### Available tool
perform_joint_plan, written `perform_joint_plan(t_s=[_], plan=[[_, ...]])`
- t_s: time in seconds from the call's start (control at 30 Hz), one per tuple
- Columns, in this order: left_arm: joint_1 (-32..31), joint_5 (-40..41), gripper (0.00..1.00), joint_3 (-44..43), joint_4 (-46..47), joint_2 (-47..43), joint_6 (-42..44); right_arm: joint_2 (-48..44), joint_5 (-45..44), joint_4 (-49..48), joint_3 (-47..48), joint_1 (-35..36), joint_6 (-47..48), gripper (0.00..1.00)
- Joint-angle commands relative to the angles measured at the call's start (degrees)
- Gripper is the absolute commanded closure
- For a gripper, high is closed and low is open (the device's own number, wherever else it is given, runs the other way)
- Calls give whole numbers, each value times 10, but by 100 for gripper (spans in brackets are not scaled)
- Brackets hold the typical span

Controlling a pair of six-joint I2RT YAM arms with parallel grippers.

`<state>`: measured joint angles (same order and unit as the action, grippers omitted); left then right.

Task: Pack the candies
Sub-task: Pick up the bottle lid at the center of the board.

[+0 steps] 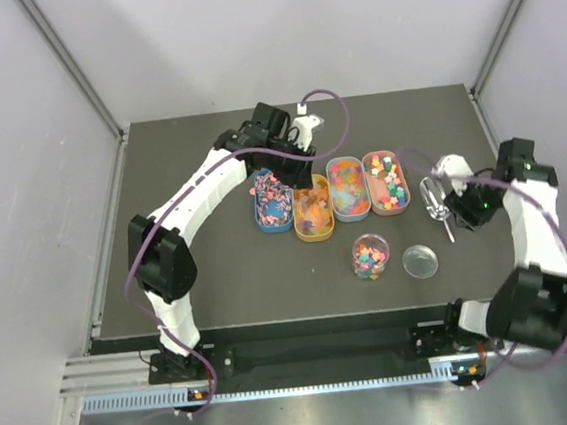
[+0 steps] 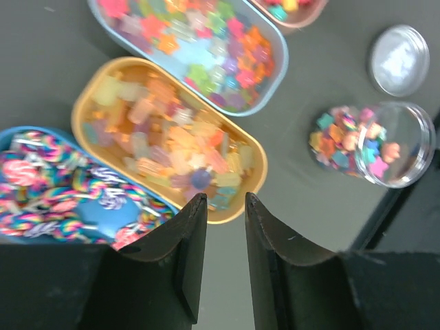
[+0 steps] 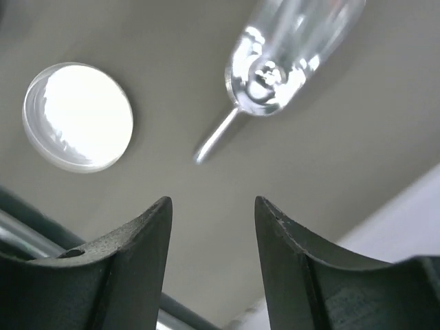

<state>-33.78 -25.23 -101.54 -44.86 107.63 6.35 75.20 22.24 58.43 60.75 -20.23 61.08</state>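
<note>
Top external: candies [image 1: 348,188] in oval trays [image 1: 315,239] lengthwise near-to-far

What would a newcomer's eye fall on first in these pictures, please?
The candies, bright in four oval trays lined up mid-table, catch the eye first. Nearer the arms stands a clear jar partly filled with them, its lid lying off to its right, and a silver scoop lies right of the trays.

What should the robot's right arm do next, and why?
Probably lower the right gripper onto the thin handle of the scoop and close. The gripper is open and empty, the scoop lies loose just ahead of it, and plenty of candies sit in the trays.
</note>
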Motion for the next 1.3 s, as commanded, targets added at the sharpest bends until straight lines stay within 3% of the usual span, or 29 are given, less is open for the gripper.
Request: perform_joint_plan(t_s=[0.0,0.13,0.3,0.9,1.27], plan=[[10,39,66,-35,24,8,16,-111,44,112,-68,27,265,49],[20,54,66,-34,25,7,18,-161,28,127,-155,81,349,52],[26,81,66,-18,27,-6,21,-168,25,76,-225,141,356,54],[33,129,66,20,29,-32,38,-129,24,20,-267,273,340,62],[34,125,66,3,30,-22,37,-104,14,-52,-280,290,289,67]])
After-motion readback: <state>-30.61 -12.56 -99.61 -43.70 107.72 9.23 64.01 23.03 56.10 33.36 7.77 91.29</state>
